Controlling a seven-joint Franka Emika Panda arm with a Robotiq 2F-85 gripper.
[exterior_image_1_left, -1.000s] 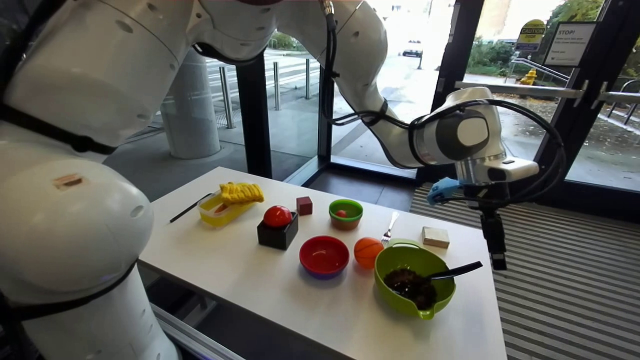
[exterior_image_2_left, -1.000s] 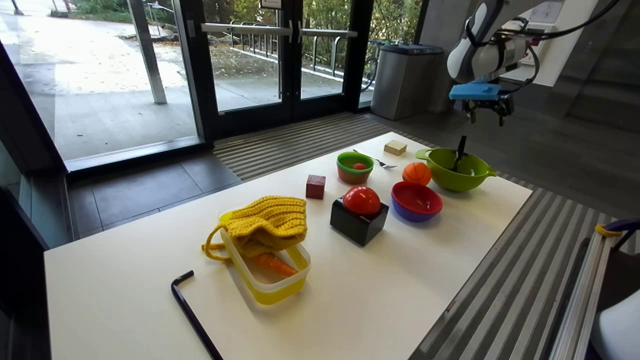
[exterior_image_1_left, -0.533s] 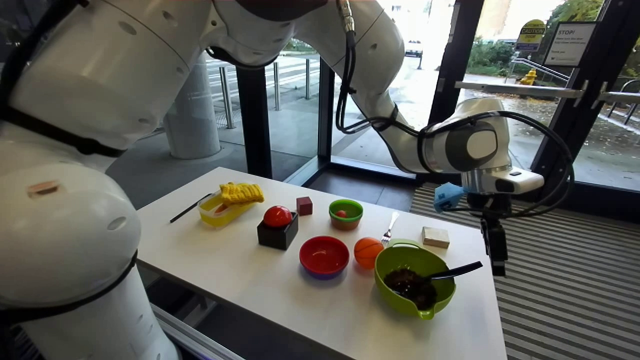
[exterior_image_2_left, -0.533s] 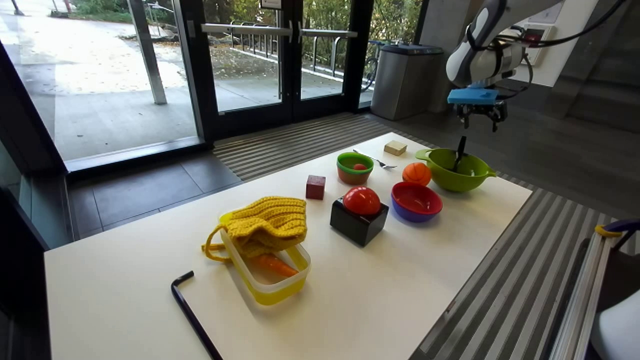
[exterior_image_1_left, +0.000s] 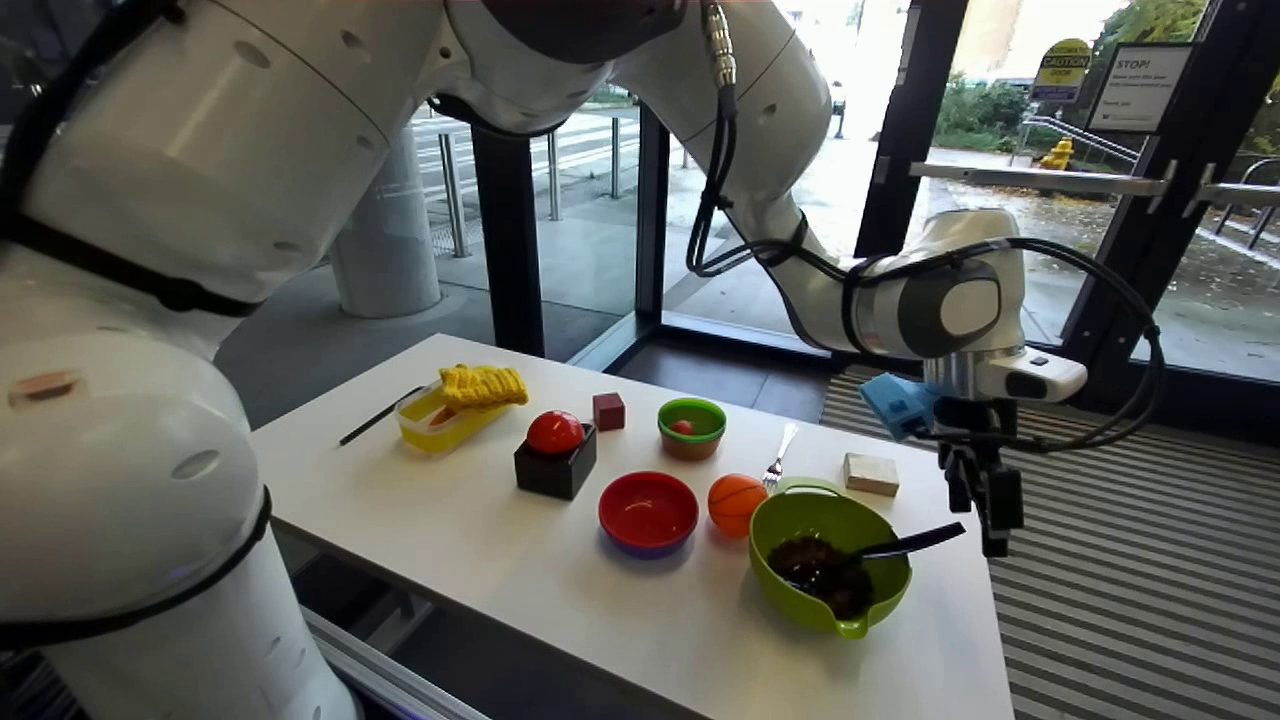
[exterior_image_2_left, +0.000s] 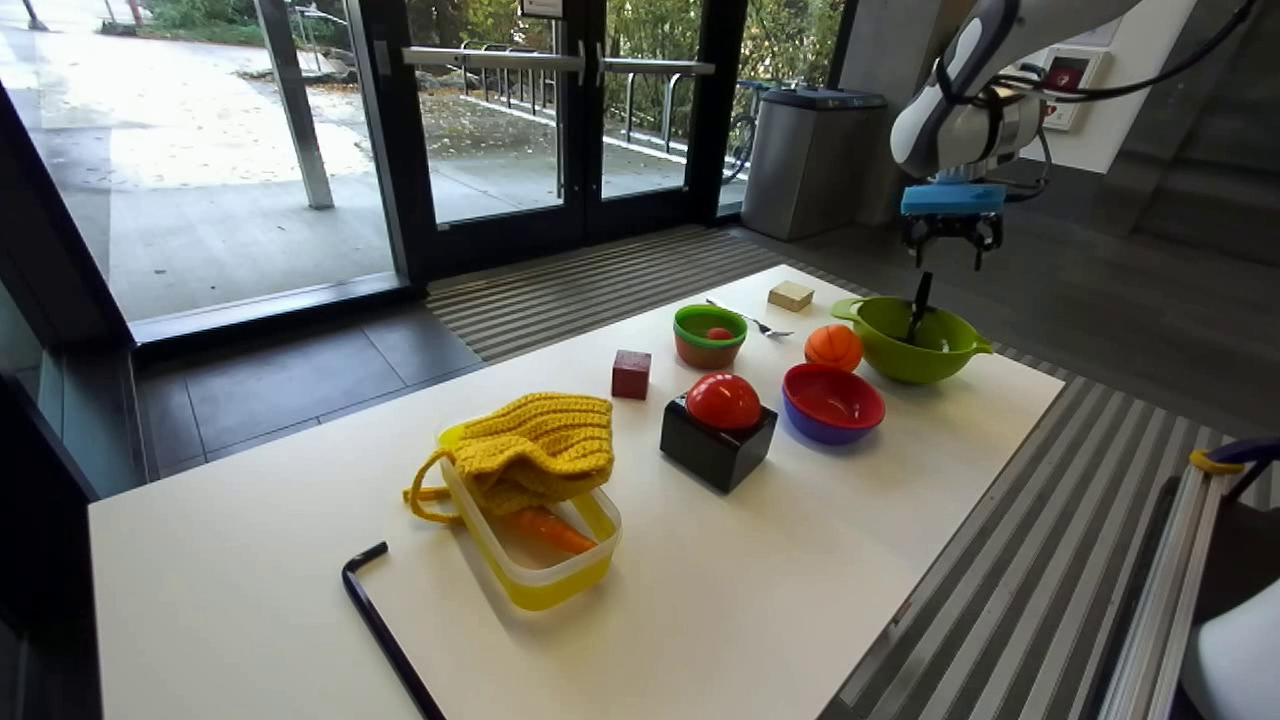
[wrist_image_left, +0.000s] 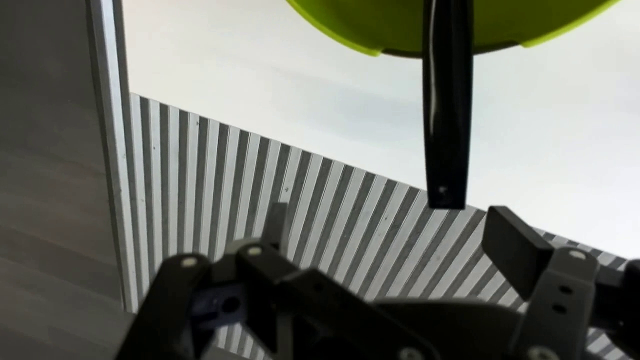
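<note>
One black handle near end effector

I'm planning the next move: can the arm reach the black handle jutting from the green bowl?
Probably yes: the gripper is open, the black handle juts out of the green bowl toward it, nothing visible between.

The wrist view's top edge cut off the green bowl and the black handle; its bottom edge cropped the blurred gripper. In an exterior view the handle's lower end lay hidden in dark contents too indistinct to name. In an exterior view the yellow cloth hid part of the carrot, and the black rod ran past the bottom edge.
</note>
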